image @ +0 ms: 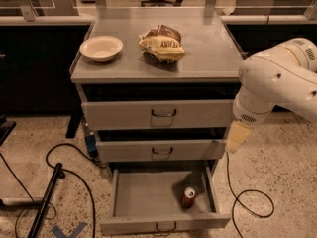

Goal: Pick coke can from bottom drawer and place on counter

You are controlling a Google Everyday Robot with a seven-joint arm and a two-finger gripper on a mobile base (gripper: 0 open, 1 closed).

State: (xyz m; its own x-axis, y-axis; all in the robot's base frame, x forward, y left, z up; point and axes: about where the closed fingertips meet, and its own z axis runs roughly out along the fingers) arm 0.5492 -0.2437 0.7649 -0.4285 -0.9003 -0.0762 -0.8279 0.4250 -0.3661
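Inside bottom drawer (143, 197) sits coke can (188, 198); jaws hang outside it.

Pale hand (237, 137) perhaps edge-on beside middle drawer (161, 150); arm (277, 78) cut off right.

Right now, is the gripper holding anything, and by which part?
Nothing held. The gripper hangs right of the middle drawer, apart from the coke can, which is in the open bottom drawer.

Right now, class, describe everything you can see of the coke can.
The coke can is a small red cylinder with a silvery top, apparently metal. It seems to stand upright on the floor of the open bottom drawer, toward its right front, touching nothing else. The gripper hangs above and to its right, well clear.
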